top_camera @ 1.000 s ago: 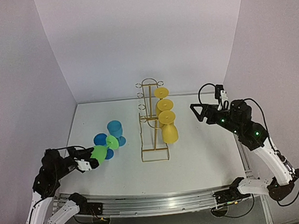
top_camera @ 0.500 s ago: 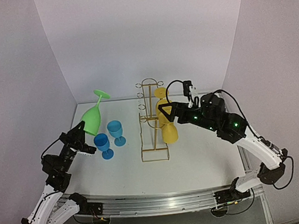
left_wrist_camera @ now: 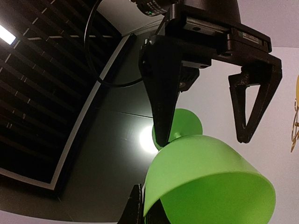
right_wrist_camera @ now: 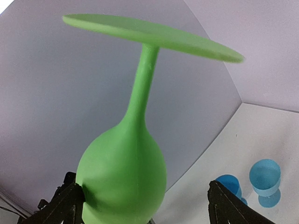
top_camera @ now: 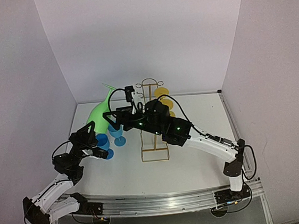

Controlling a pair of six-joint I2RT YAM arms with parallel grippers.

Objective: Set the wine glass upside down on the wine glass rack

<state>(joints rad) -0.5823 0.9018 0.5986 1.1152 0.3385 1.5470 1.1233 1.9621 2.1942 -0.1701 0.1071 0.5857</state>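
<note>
The green wine glass [top_camera: 96,116] is held upside down and tilted, foot up, above the table's left side. My left gripper [top_camera: 89,133] is shut on its bowl [left_wrist_camera: 210,182]; one left finger [left_wrist_camera: 134,210] shows beside the rim. My right gripper [top_camera: 107,117] has reached across to the left and is open, its fingers [left_wrist_camera: 159,88] on either side of the glass near the stem. In the right wrist view the bowl [right_wrist_camera: 124,172] sits between the open fingers [right_wrist_camera: 70,203], close to the left one. The gold wire rack [top_camera: 154,143] stands mid-table, partly behind the right arm.
Yellow glasses [top_camera: 162,92] hang on the rack's right side, mostly hidden by the right arm. Two blue glasses [top_camera: 118,131] [top_camera: 102,142] stand on the table under the green glass; they also show in the right wrist view [right_wrist_camera: 265,175]. White walls enclose the table.
The left arm lifted the green glass off the table and tilted its foot toward the rack. The right arm swung left across the rack, open, up to the glass.
</note>
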